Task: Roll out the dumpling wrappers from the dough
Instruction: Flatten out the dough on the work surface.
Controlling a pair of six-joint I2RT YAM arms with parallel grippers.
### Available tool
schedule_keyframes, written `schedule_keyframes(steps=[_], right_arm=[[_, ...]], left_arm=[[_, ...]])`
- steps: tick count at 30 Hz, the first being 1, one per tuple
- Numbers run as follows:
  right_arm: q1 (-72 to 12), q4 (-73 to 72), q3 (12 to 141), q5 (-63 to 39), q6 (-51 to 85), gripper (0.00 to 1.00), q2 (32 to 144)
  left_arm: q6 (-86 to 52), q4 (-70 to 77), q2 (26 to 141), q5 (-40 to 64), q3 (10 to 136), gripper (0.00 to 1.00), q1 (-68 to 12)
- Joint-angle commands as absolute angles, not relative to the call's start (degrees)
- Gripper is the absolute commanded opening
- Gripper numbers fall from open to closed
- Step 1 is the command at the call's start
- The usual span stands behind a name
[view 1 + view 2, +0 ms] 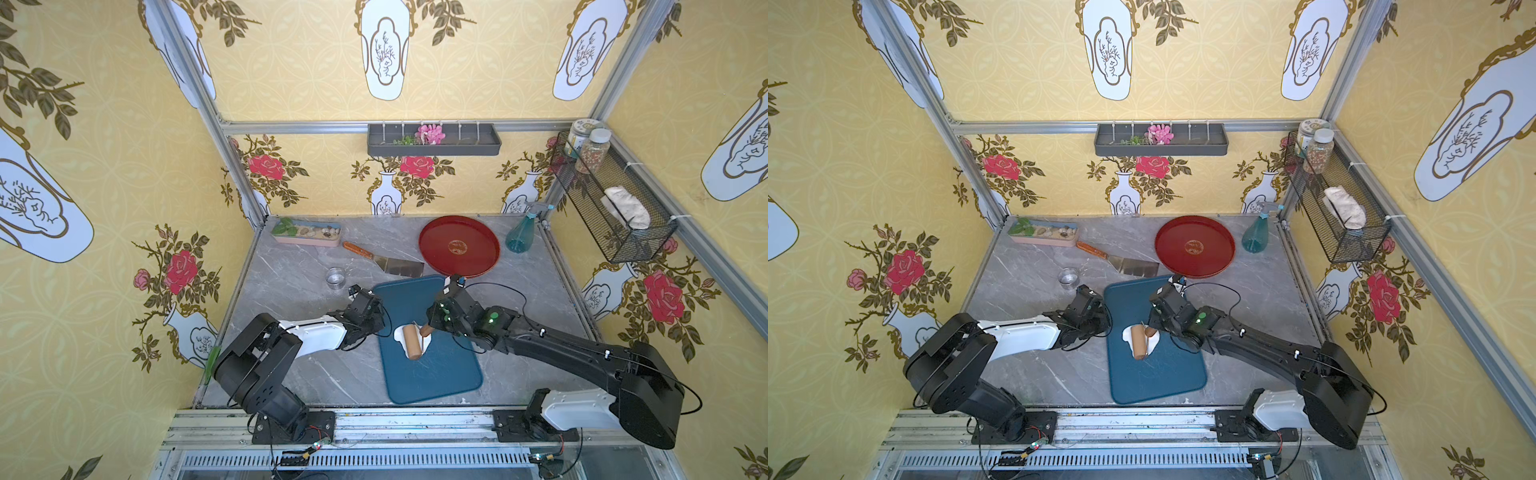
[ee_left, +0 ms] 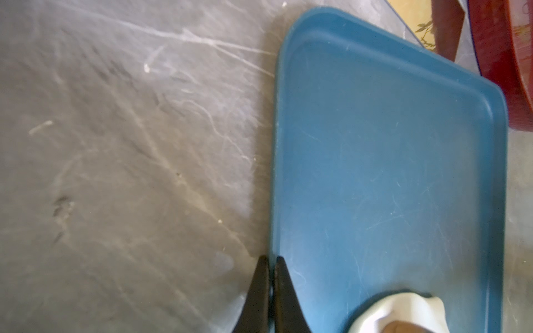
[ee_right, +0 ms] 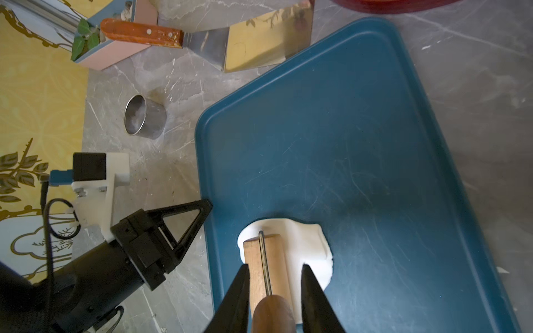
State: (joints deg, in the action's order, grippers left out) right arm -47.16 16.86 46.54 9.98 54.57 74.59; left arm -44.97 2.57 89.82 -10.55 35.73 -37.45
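Bearing dough (image 3: 308, 248), blue tray (image 1: 436, 374); marble tabletop (image 1: 291, 266); floral wallpaper (image 1: 124, 124)

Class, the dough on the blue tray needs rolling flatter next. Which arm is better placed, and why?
Right. The right gripper is closed on the handle of the roller, which rests on the dough. The left gripper is shut on the blue tray edge, holding it.

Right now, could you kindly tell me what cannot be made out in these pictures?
- Dough under the rolling pin: covered by the pin in every view.
- Right gripper in both top views: hidden beneath its own wrist.
- Rolling pin in the left wrist view: cut off by the bottom edge.
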Motion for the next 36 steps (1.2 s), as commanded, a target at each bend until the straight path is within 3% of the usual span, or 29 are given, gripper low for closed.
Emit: schedule_keyframes(steps=[1,13,36], right_arm=[[-45.3,26.7,44.7,12.4,50.0,0.0,74.2],[-37.0,32.1,41.5,8.4,46.6,0.0,71.2],[-35.7,40.6,38.9,10.2,47.6,0.0,67.7]], left_arm=[[-44.8,-2.7,90.3,-10.9,35.0,0.0,-37.4],[-44.5,-2.7,90.4,-11.0,35.0,0.0,-37.2],[-37.8,-2.1,91.3,-7.7,36.2,0.0,-32.0]])
